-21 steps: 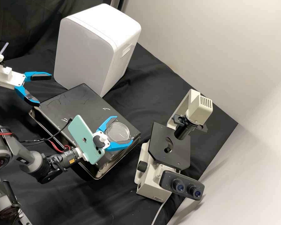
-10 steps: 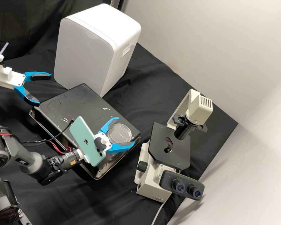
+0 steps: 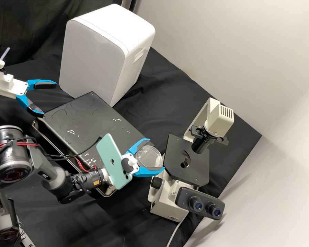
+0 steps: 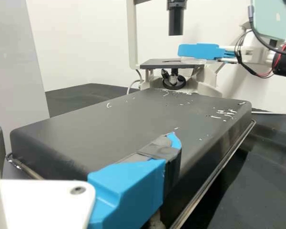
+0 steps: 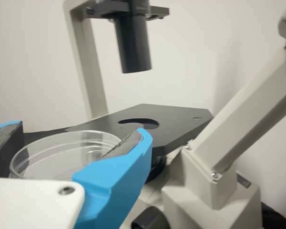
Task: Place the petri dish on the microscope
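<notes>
The right gripper (image 3: 155,154) has its blue fingers clamped on a clear petri dish (image 3: 148,156), which it holds in the air just beside the left edge of the microscope (image 3: 166,197). That puts the dish between the black tray (image 3: 79,120) and the instrument's flat black stage (image 3: 192,171). In the right wrist view the stage's round opening (image 5: 138,123) lies just beyond the dish, under the dark lens tube (image 5: 132,40). The left gripper (image 3: 48,97), fingers apart and empty, hangs by the tray's far left corner, well apart from the microscope. The pickup looks done and the carry nearly so. Left to do are centring the dish over the opening, setting it down and letting go.
</notes>
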